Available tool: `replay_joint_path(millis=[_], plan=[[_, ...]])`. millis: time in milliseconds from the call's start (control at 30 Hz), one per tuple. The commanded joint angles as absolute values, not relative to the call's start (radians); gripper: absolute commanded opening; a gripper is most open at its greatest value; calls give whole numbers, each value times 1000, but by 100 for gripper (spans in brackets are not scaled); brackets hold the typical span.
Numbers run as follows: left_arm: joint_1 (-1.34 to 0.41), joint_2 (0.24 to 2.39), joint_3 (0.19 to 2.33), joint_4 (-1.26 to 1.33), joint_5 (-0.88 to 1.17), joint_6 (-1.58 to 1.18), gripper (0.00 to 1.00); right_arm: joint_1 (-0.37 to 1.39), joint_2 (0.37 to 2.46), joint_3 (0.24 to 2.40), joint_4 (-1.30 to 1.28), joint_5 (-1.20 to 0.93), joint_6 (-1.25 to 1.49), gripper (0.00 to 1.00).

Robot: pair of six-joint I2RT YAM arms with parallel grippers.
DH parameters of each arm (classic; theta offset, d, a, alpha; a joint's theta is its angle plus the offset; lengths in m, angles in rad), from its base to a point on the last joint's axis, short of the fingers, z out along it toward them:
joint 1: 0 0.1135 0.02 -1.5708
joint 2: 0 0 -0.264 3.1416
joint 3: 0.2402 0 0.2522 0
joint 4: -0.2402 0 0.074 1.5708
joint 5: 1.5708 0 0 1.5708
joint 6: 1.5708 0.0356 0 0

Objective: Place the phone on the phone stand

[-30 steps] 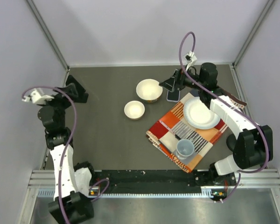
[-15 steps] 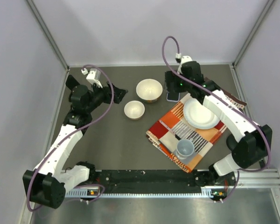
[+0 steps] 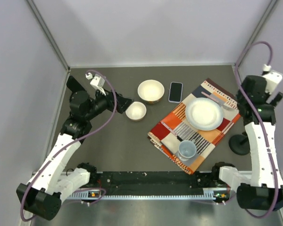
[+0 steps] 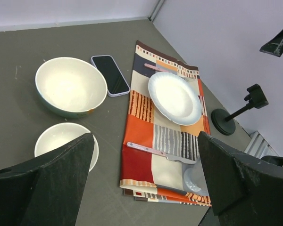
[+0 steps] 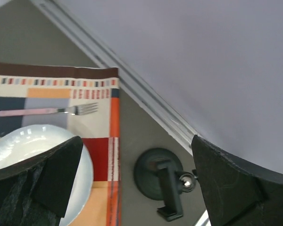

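Note:
The phone [image 3: 175, 92], dark-screened with a pale case, lies flat on the table between the large bowl and the placemat; it also shows in the left wrist view [image 4: 110, 74]. The black phone stand [image 3: 239, 143] is at the right edge, beside the placemat, with its round base and clamp arm in the right wrist view [image 5: 162, 183] and in the left wrist view [image 4: 225, 121]. My left gripper [image 3: 125, 102] is open and empty over the small bowl, its jaws wide apart [image 4: 146, 188]. My right gripper [image 3: 273, 101] is open and empty, high above the stand [image 5: 137, 188].
A large bowl [image 3: 150, 91] and a small bowl [image 3: 136, 111] sit left of the phone. A patterned placemat [image 3: 170, 129] holds a white plate [image 3: 204, 113], a fork [image 5: 47, 111], a knife [image 4: 153, 152] and a grey cup [image 3: 187, 150]. Walls enclose the back and sides.
My right arm has left the phone at the back and swung to the right edge, above the stand. My left arm has reached in toward the bowls. The phone has not moved.

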State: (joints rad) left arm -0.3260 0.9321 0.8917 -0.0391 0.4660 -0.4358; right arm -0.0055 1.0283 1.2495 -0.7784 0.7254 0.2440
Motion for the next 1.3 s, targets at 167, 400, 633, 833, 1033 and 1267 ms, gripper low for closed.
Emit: replay_joint_path(millis=[167,400,633,833,1033,1267], plan=[[-387,910,864,-21,454,-405,96,-310,1055,1111,-804,324,261,98],[-399,943,834,26,489,-439,96,-314,1072,1039,-782,342,290,88],[-417,966,844,25,502,-437,95,-314,1058,1003,-796,353,290,68],[-420,1000,841,38,531,-462,95,-314,971,1026,-866,396,265,87],[-425,1012,839,46,543,-466,95,-314,942,1110,-957,452,235,96],[-434,1009,839,38,529,-453,95,-314,858,1069,-1037,423,270,89]])
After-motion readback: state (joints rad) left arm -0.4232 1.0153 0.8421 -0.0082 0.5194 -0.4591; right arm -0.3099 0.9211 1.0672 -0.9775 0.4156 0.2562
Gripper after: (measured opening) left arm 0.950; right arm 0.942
